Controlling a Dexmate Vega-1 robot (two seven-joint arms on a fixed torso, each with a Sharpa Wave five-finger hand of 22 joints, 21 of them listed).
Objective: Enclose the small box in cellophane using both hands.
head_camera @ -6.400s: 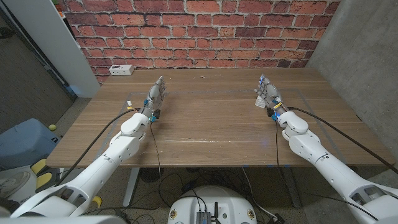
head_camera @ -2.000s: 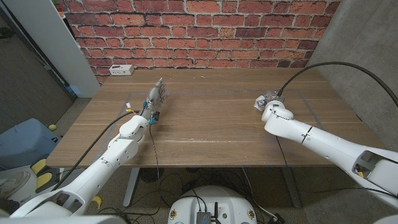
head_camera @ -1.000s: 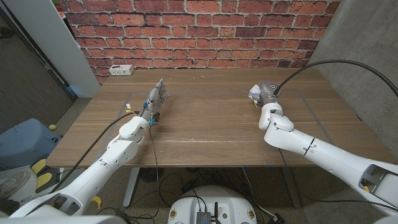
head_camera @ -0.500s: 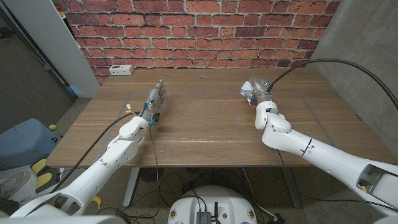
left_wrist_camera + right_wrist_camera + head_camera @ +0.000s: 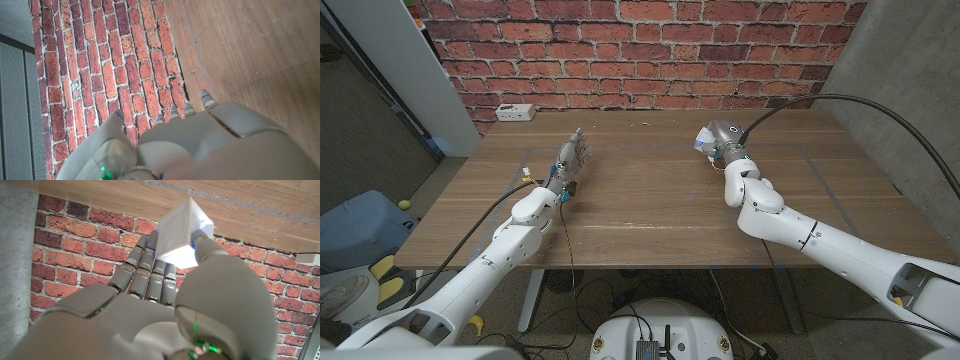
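Quick count: one table [image 5: 650, 200], two hands, left [image 5: 570, 157] and right [image 5: 718, 140], and one small white box [image 5: 184, 234] in the right one. One white power strip [image 5: 514, 112] at the table's far corner. One brick wall [image 5: 640, 50] behind it all.

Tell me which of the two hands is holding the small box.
The right hand, toward the table's far middle, grips the small white box. The left hand holds nothing.
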